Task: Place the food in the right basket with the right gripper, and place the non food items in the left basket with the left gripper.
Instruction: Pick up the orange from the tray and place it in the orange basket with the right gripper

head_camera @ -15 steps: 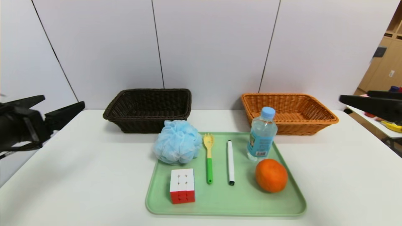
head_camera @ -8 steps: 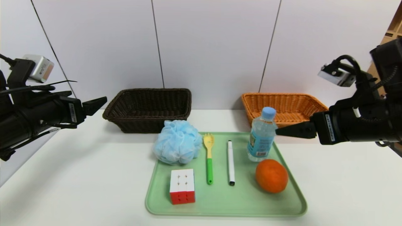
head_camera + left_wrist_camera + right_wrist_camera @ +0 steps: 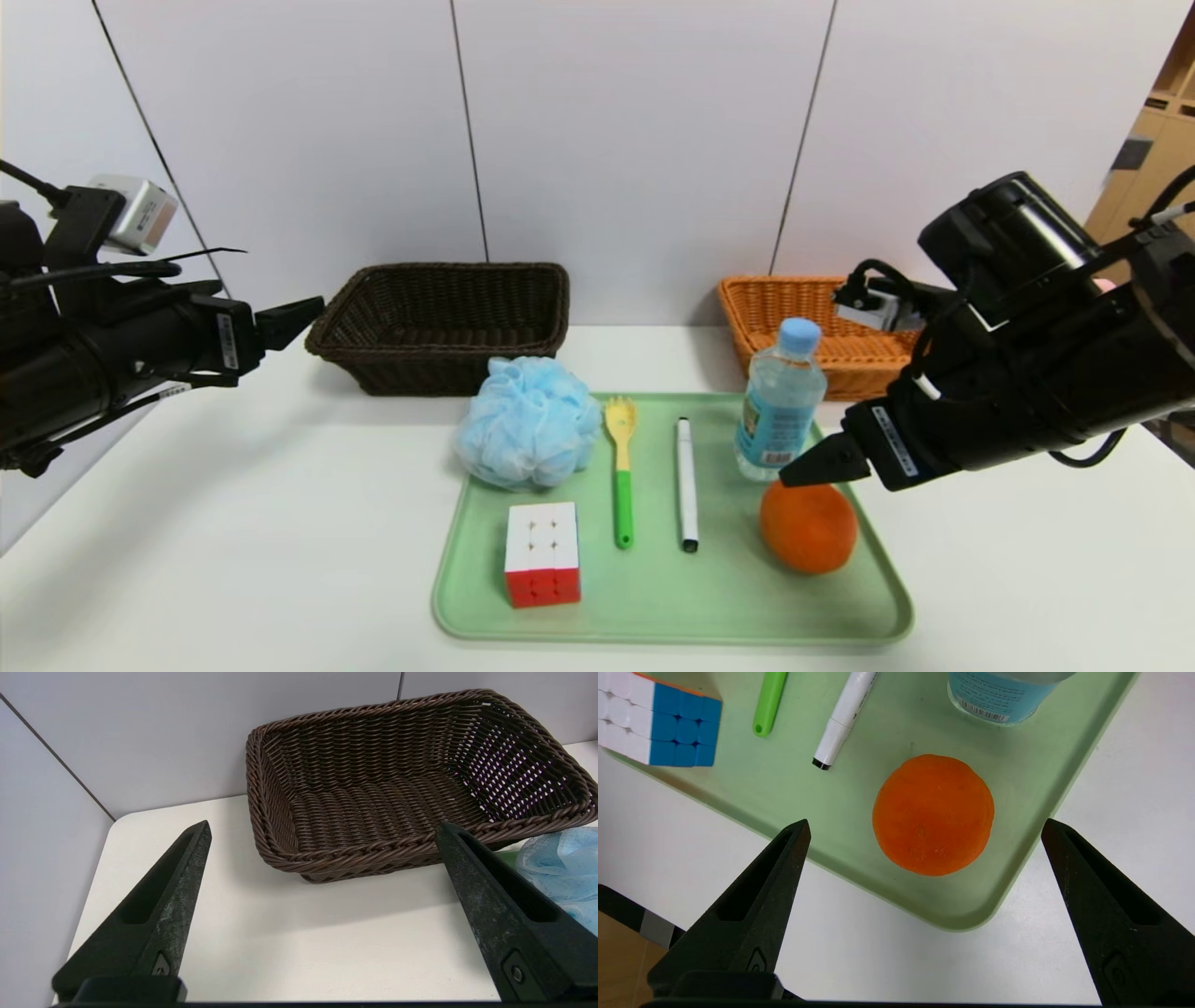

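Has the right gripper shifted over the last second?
Yes. The right gripper has swung in from the table's right edge and down, past the orange wicker basket, to hover open over the orange.

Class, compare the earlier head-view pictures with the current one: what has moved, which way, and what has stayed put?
The right hand swung in from the right edge, then dropped toward the tray, and now hangs open just above the orange, holding nothing. The left hand sank and edged toward the dark basket, open and empty. The items on the green tray and the orange basket have not moved.
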